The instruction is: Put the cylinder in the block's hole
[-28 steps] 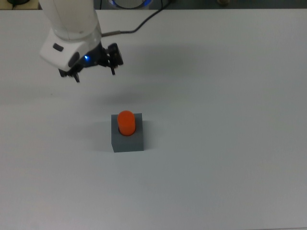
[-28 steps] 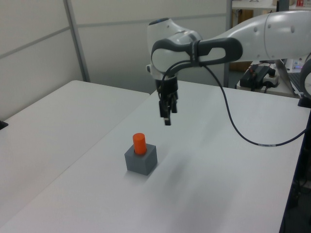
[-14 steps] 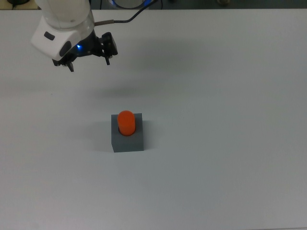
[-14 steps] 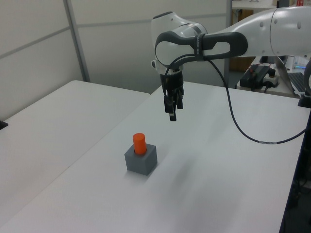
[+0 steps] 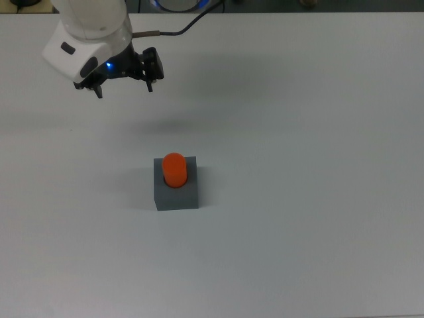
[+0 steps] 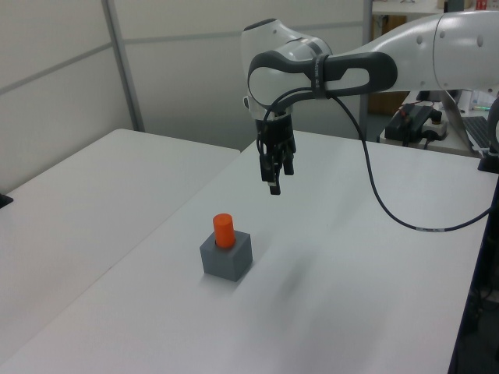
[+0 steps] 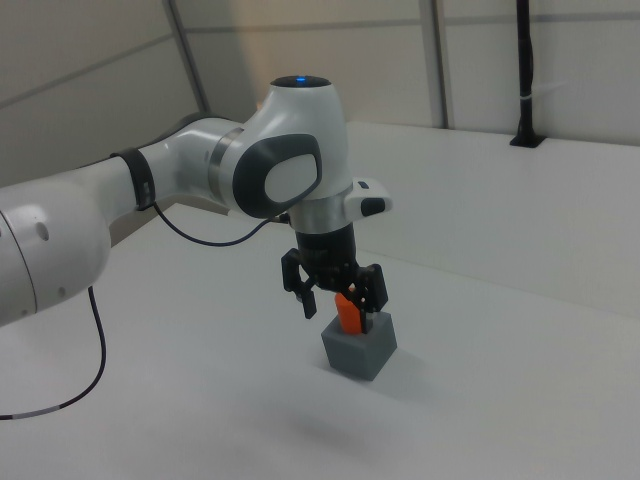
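Hand hangs apparently open above table.

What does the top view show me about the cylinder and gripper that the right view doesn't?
The top view shows clear table between the gripper and the block; the gripper sits apart, toward the top view's upper left. Only the right view puts the gripper in front of the cylinder, partly hiding it. Both show the open, empty gripper and the cylinder standing upright in the block's hole, its top sticking out.
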Robot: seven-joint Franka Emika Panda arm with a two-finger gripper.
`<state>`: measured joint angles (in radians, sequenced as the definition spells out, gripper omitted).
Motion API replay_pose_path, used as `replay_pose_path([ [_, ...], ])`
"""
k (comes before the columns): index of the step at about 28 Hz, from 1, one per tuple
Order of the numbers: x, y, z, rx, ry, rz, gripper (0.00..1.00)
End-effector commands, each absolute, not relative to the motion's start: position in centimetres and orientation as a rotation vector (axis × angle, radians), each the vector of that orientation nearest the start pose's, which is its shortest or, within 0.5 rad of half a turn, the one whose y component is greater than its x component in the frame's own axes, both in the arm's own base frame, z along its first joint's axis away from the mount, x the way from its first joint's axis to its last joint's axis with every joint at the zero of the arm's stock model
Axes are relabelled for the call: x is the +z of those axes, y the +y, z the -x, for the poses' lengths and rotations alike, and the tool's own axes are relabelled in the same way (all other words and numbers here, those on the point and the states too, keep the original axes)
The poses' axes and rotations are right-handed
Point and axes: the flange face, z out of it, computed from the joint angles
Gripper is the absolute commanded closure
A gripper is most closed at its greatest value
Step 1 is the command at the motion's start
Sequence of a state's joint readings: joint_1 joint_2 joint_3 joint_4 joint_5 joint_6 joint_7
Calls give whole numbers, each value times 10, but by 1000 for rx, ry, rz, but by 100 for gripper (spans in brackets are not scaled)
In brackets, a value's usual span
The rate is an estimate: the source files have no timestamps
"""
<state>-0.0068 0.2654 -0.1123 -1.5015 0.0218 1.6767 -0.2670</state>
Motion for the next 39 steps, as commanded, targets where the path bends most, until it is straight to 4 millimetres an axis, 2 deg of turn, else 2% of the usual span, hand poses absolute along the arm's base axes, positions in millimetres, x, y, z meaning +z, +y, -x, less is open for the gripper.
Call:
replay_pose_path([
  [1, 508, -55, -631, 145, -230, 3139, 0],
  [7, 494, -58, -637, 166, -225, 3137, 0],
  [10, 489, -66, -636, 178, -213, 3135, 0],
  [18, 471, -67, -637, 234, -208, 3132, 0],
  [29, 476, -81, -637, 222, -184, 3161, 0],
  [39, 476, -80, -638, 220, -184, 3163, 0],
])
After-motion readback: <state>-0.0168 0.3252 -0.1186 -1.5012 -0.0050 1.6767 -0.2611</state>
